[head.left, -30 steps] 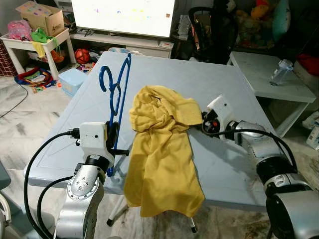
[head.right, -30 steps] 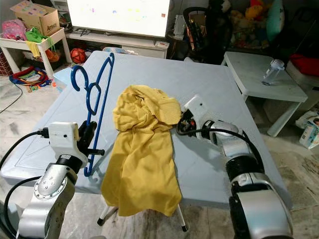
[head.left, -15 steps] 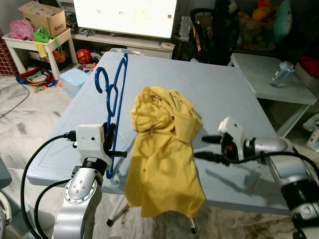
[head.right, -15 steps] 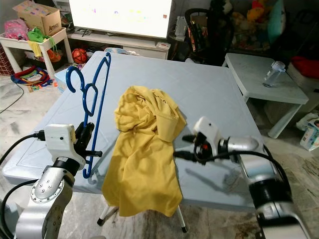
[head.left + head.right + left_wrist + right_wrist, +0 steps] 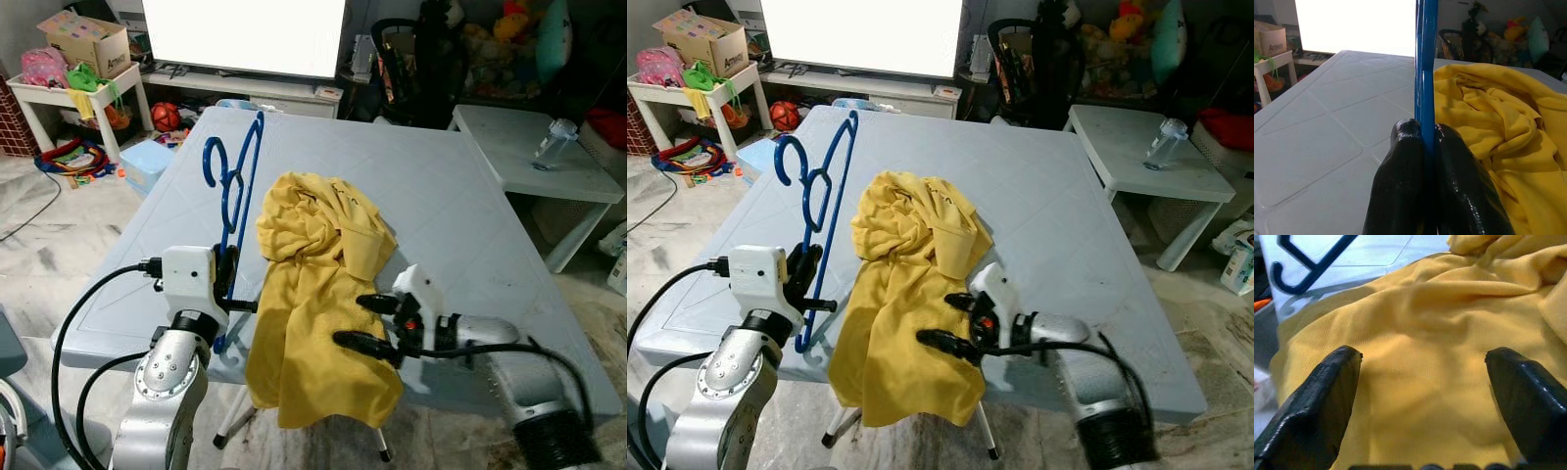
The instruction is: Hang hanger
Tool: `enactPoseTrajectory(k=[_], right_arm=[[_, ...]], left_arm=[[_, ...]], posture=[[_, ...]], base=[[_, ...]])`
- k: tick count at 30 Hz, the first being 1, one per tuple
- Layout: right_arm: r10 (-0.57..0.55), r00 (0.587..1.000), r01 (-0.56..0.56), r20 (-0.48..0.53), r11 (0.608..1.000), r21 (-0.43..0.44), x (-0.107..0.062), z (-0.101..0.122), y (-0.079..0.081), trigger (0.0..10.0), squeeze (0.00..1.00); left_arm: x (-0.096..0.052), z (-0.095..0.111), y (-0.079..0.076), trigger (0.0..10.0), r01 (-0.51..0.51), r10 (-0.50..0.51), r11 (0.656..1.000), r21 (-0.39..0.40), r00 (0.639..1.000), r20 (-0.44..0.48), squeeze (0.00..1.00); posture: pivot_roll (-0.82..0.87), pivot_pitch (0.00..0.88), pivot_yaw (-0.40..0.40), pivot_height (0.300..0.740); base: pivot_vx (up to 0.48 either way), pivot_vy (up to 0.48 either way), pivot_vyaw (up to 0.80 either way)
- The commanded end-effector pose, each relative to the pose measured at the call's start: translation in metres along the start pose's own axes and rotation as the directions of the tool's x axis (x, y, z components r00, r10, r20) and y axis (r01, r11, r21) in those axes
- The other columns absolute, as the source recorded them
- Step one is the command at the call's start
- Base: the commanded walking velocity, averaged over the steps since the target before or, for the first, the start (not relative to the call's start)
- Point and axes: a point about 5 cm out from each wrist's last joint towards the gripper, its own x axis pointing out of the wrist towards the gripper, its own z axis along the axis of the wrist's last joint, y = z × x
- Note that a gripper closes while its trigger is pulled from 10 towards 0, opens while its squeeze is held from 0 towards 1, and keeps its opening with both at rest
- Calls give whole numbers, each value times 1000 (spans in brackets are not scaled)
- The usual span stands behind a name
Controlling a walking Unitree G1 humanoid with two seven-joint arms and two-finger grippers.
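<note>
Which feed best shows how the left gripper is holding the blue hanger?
The left wrist view: the left gripper has both black fingers pinched on the blue hanger bar. The head views show the hanger's whole shape standing upright beside the yellow shirt, but the grip is small. The right wrist view catches one hanger end.

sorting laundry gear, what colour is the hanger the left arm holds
Blue; the hanger shows best in the left eye view.
</note>
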Motion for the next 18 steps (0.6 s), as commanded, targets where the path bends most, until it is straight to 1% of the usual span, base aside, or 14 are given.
enactPoseTrajectory(k=[1, 2, 3, 4, 7, 8, 10, 11, 12, 14, 15, 16, 17, 18], right_arm=[[-52, 999, 52, 7, 998, -18, 4, 1, 4, 10000, 1000], [-80, 997, 80, 13, 997, -21, 7, 1, 6, 10000, 1000], [-145, 989, 145, 14, 987, -67, 14, -1, 8, 10000, 1000], [-161, 987, 162, 14, 983, -84, 16, -1, 9, 10000, 1000], [-236, 971, 238, 27, 966, -99, 23, 1, 9, 10000, 1000], [-262, 965, 264, 28, 957, -122, 25, 2, 8, 10000, 1000], [-346, 938, 338, -8, 921, -195, 28, -1, 3, 10000, 1000], [-346, 938, 338, -8, 921, -195, 28, -1, 3, 10000, 1000], [-390, 920, 374, -24, 897, -234, 29, -3, 0, 10000, 910], [-417, 908, 399, -32, 886, -235, 30, -4, -2, 10000, 886], [-436, 899, 413, -51, 880, -234, 32, -6, -3, 0, 255], [-436, 899, 413, -51, 880, -234, 32, -6, -3, 0, 255], [-430, 900, 407, -66, 886, -221, 34, -8, -2, 0, 0], [-423, 903, 401, -71, 891, -211, 34, -8, -2, 0, 0]], left_arm=[[-3, -9, 1, 10000, -5, 5, 1000, 3, 999, -46, 0], [-3, -9, 2, 10000, -6, 6, 1000, 4, 999, -46, 0], [-2, -8, 2, 10000, -9, 9, 1000, 5, 999, -44, 0], [-2, -8, 2, 10000, -9, 10, 1000, 5, 999, -44, 0], [-2, -8, 1, 10000, -7, 7, 1000, 5, 999, -42, 0], [-1, -8, 0, 10000, -5, 5, 1000, 4, 999, -41, 0], [0, -8, 0, 10000, -1, 1, 1000, 4, 999, -38, 0], [0, -8, 0, 10000, -1, 1, 1000, 4, 999, -38, 0], [0, -7, 0, 10000, 0, 0, 1000, 4, 999, -36, 0], [0, -7, 0, 10000, -2, 2, 1000, 3, 999, -35, 0], [-1, -7, 0, 10000, -4, 4, 1000, 2, 999, -35, 0], [-1, -7, 0, 10000, -4, 4, 1000, 2, 999, -35, 0], [-1, -7, 0, 10000, -7, 7, 1000, 1, 999, -36, 0], [-2, -7, 0, 10000, -8, 8, 1000, 0, 999, -37, 0]], posture=[[163, 0, -78, 740], [163, 0, -76, 740], [161, 0, -78, 740], [161, 0, -79, 740], [160, 0, -79, 740], [163, 0, -82, 740], [165, 0, -84, 740], [165, 0, -84, 740], [169, 0, -87, 740], [171, 0, -88, 740], [174, 0, -90, 740], [174, 0, -90, 740], [176, 0, -92, 740], [175, 0, -92, 740]], base=[[0, 0, 0], [0, 0, 0], [0, 0, 0], [0, 0, 0], [0, 0, 0], [0, 0, 0], [0, 0, 0], [0, 0, 0], [0, 0, 0], [0, 0, 0], [0, 0, 0], [0, 0, 0], [0, 0, 0], [0, 0, 0]])
